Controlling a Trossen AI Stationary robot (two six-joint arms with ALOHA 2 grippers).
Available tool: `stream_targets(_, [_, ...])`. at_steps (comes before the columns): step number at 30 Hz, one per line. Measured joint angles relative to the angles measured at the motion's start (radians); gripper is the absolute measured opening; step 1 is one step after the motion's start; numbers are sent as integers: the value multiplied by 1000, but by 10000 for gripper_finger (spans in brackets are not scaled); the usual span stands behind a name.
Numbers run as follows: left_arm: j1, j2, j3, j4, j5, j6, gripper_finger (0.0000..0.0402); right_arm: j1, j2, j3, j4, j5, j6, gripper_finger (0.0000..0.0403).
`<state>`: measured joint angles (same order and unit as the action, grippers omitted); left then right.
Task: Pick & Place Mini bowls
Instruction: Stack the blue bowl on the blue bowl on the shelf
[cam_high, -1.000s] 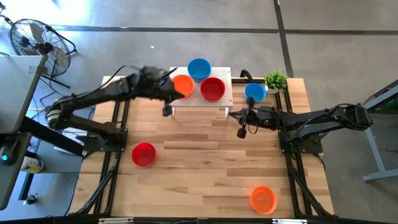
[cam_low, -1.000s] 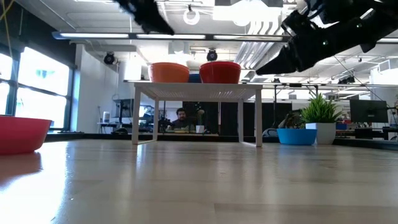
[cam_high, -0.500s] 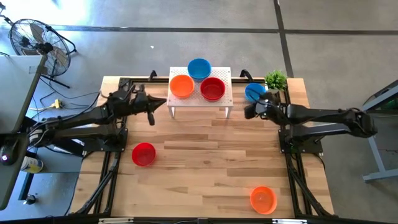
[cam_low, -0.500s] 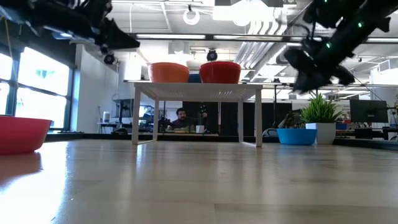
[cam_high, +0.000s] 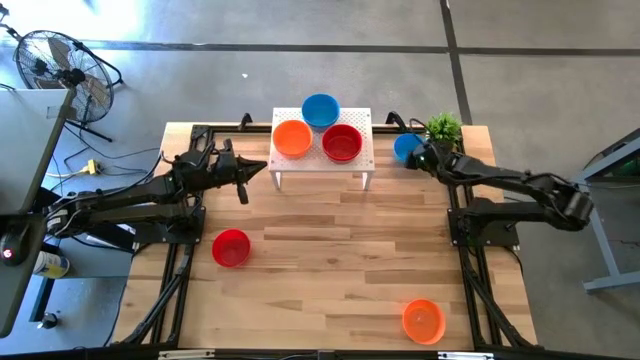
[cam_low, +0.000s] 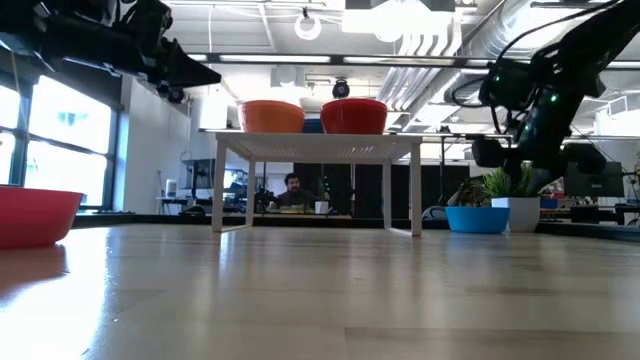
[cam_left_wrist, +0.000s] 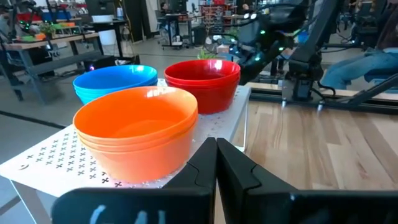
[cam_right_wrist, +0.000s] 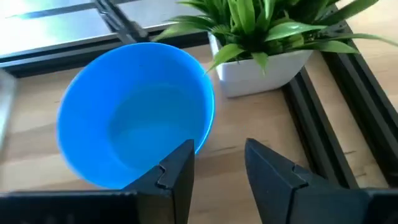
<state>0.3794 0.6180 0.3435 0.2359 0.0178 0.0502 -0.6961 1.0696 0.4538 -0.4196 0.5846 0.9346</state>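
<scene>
On the white stand (cam_high: 322, 160) at the far middle sit an orange bowl (cam_high: 293, 138), a blue bowl (cam_high: 320, 110) and a red bowl (cam_high: 342, 142). Another blue bowl (cam_right_wrist: 134, 140) rests on the table beside the green plant (cam_right_wrist: 261, 31). My right gripper (cam_right_wrist: 217, 163) hangs open over that bowl's near rim, tipped downward, one finger (cam_right_wrist: 179, 169) in front of the rim and the other (cam_right_wrist: 273, 174) outside it. My left gripper (cam_left_wrist: 216, 163) is shut and level, just left of the stand (cam_left_wrist: 56, 155), pointing at the orange bowl (cam_left_wrist: 137, 134).
A red bowl (cam_high: 231, 248) lies on the table's left half and an orange bowl (cam_high: 423, 320) near the front right corner. Black frame rails (cam_right_wrist: 323, 106) run beside the plant pot. The middle of the wooden table (cam_high: 330, 250) is bare.
My left gripper has drawn back from the orange bowl on the stand toward the table's left edge and come down, staying shut. My right gripper has swung toward the far edge to the blue bowl by the plant, rolling and tipping downward. No bowl has moved.
</scene>
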Motion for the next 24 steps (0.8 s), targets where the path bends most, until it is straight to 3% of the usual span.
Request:
stream_targets(8, [0,0,0,0,6,-3,0,-87,165,0,195,-79,-76,127])
stream_targets(12, [0,0,0,0,6,-3,0,-117,221,0,227,-123,-91,104])
stream_targets(19, [0,0,0,-8,9,-3,0,-90,196,2,227,-149,-135,11])
stream_targets(24, [0,0,0,-8,28,-4,0,-97,144,33,127,-253,-215,14])
